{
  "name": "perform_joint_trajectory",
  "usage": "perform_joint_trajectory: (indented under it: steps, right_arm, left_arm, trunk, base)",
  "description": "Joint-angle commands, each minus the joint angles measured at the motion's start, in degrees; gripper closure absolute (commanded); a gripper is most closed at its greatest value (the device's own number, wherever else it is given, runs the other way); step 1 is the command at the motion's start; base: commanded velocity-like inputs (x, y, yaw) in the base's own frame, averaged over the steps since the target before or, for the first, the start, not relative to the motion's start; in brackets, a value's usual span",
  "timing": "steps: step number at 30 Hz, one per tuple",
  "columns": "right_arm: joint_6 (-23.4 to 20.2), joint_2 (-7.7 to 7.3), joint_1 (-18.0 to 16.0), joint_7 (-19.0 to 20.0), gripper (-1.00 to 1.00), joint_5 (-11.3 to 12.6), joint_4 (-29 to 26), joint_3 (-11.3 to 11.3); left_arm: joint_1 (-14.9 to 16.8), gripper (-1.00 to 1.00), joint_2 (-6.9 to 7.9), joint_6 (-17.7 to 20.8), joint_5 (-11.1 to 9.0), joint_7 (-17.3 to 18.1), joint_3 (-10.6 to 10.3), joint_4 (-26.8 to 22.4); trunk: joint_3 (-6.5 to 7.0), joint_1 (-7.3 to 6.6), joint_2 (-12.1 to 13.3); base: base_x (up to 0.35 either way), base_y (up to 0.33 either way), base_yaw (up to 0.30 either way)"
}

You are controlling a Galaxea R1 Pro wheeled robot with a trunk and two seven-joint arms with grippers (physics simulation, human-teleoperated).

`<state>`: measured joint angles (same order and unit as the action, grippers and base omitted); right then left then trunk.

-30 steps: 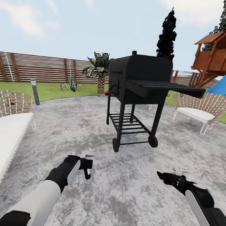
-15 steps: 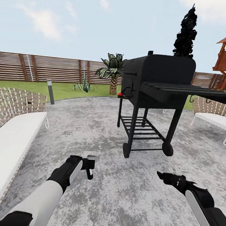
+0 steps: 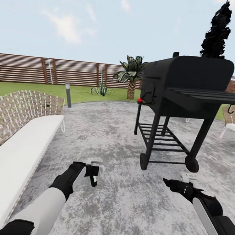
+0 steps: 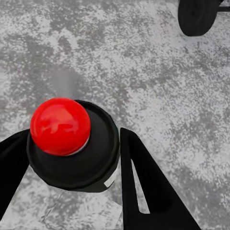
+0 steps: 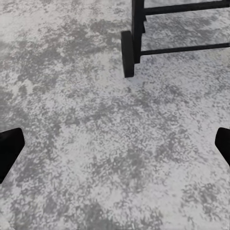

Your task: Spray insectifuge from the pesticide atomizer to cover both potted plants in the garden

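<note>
Left gripper (image 4: 72, 158): clamped on the pesticide atomizer (image 4: 72, 143), red cap up.
Right gripper (image 3: 174, 184): spread wide, empty, over the patio (image 3: 124, 203).
Ahead: black grill (image 3: 183, 94).

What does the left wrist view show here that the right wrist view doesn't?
Left wrist view: the left gripper shut on the atomizer, seen end-on with its red cap toward the camera. Right wrist view: the right gripper open and empty over bare paving, plus the grill's leg frame. Both look down on the grey patio and catch a grill wheel.
</note>
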<state>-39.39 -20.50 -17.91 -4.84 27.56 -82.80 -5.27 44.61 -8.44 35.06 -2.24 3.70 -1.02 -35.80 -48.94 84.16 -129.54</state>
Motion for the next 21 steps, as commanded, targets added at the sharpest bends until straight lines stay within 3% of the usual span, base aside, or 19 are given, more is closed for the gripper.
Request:
perform_joint_trajectory:
  steps: [1,21]
  right_arm:
    - [-0.2,-0.06,0.0,-0.5,-1.00,0.6,-0.1,-0.1]
    - [-0.2,-0.06,0.0,-0.5,-1.00,0.6,-0.1,-0.1]
  left_arm:
    - [0.0,1.00,0.01,0.3,-0.2,0.0,-0.1,-0.1]
    - [0.0,1.00,0.01,0.3,-0.2,0.0,-0.1,-0.1]
  trunk:
    - [-0.09,0.02,0.0]
    - [-0.53,0.02,0.0]
  base:
    - [0.328,0.000,0.245]
    - [0.336,0.000,0.245]
